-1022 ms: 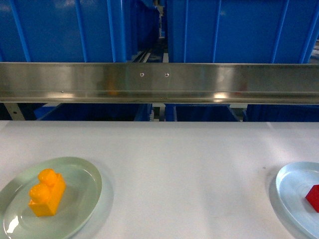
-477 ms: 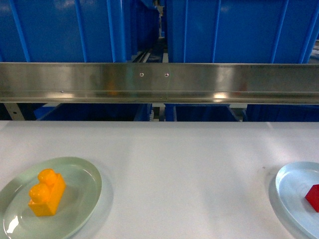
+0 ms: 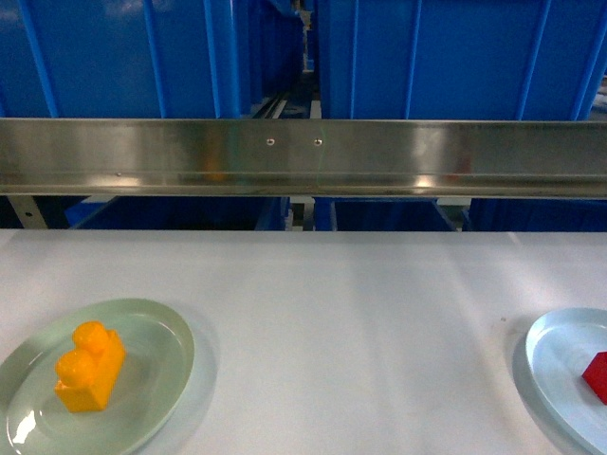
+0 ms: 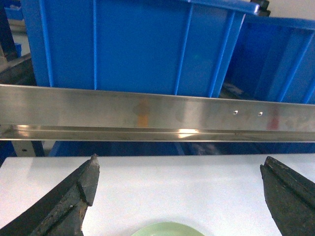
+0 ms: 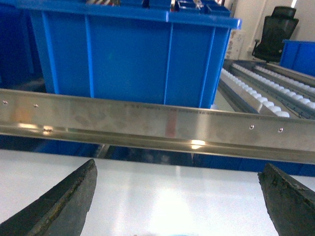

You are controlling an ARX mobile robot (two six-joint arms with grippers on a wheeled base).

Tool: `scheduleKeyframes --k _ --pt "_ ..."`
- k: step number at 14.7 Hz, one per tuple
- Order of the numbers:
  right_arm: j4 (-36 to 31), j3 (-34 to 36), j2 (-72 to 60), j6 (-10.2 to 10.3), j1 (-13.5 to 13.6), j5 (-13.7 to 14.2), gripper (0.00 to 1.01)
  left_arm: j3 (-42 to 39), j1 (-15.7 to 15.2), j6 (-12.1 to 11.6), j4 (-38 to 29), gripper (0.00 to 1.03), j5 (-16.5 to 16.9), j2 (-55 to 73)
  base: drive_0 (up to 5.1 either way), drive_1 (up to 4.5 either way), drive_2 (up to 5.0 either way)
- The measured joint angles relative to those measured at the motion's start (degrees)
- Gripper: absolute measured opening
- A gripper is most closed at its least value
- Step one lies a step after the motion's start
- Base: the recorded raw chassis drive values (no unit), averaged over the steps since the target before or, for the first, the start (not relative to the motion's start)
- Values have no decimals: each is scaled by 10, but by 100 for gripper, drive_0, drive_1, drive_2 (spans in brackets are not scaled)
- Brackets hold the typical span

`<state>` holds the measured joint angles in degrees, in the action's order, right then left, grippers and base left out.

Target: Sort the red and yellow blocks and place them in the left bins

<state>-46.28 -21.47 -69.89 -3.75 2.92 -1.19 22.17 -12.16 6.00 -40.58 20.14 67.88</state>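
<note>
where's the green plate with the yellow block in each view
Head: the green plate sits at the lower left, the yellow block on it.
Left wrist: only the plate's far rim peeks in at the bottom centre, between the open tool's fingers; the block is out of frame.
Right wrist: not in it.
Shared landmark: the steel rail below the blue bins.

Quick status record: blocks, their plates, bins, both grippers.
yellow block: on green plate, table's left
red block: on light blue plate, right edge, partly cut off
blue bins: behind metal rail
left gripper: open, empty
right gripper: open, empty
</note>
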Motion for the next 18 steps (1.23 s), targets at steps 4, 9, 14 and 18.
scheduleKeyframes --k 4,9,14,18 --pt "-14 -37 -123 -9 -6 -17 98 35 26 -3 -36 98 -2 100 0 0 0" --pt "-19 -83 -257 -23 -30 -28 98 35 25 -4 -39 98 -2 100 0 0 0" --pt "-24 -87 -326 -28 -30 -24 98 35 25 -4 -40 98 -2 100 0 0 0" --pt "-58 -63 -381 -30 -29 -23 98 35 25 -4 -39 98 -2 100 0 0 0"
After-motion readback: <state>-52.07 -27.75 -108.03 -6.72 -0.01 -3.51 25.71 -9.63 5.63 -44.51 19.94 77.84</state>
